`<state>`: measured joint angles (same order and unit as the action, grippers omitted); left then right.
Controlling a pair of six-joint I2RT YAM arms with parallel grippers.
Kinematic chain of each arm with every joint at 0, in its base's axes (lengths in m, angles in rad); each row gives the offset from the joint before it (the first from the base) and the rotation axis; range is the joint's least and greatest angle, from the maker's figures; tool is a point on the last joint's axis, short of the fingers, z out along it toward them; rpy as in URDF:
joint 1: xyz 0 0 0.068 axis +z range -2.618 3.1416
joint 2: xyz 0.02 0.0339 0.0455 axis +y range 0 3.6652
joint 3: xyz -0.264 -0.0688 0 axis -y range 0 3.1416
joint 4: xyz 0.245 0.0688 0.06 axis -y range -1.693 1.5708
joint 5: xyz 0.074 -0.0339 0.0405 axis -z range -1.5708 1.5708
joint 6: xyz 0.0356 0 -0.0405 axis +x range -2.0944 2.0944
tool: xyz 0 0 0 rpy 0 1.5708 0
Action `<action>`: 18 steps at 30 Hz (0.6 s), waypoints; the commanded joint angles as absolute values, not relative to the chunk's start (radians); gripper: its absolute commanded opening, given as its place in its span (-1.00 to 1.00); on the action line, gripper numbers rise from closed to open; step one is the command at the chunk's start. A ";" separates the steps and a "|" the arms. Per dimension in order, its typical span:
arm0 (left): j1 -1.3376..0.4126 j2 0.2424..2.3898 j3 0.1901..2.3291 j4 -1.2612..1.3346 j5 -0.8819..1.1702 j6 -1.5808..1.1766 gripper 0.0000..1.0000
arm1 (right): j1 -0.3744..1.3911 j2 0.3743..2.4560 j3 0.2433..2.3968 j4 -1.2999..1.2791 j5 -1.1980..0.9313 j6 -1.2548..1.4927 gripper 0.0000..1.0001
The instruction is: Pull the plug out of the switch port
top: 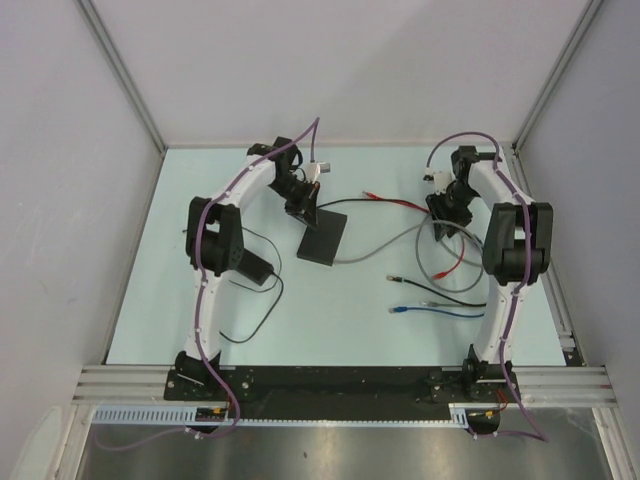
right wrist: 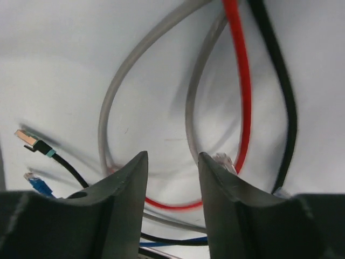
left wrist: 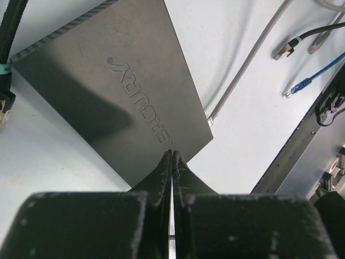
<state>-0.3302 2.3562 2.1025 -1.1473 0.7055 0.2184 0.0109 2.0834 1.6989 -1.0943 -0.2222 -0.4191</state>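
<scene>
Left gripper [left wrist: 172, 155], fingers pressed together and empty, hangs over one edge of the switch [left wrist: 108, 91]. The plug [left wrist: 211, 120] of a grey cable [left wrist: 246, 65] meets the switch's corner nearby. Right gripper [right wrist: 172, 157] stands open above loose cables [right wrist: 105, 113], well apart.

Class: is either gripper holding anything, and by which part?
Nothing is held. The left gripper is shut empty by the switch; the right gripper is open above cables.

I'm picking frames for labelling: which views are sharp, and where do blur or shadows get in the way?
Top external: evenly lit, sharp. Left wrist: switch crisp, a dark shadow across its top, left claw dark and soft. Right wrist: grey cable and red cable soft, gold-tipped plug smeared.
</scene>
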 commanded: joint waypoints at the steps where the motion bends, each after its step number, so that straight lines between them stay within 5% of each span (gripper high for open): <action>1: -0.330 2.312 2.126 -1.147 0.723 0.225 -1.00 | 0.018 2.115 1.854 -1.124 -0.238 -0.414 0.05; 11: -0.328 2.298 2.135 -1.158 0.693 0.242 -0.91 | 0.094 2.079 1.970 -1.080 -0.528 -0.394 0.18; 18: -0.301 2.243 2.091 -1.161 0.655 0.244 -0.42 | 0.141 2.103 1.971 -1.011 -0.734 -0.413 0.19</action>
<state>-0.3237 2.3528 2.1010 -1.1584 0.6807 0.2298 0.1135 2.1296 1.9453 -1.0473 -0.5591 -0.4076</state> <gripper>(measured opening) 0.224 0.592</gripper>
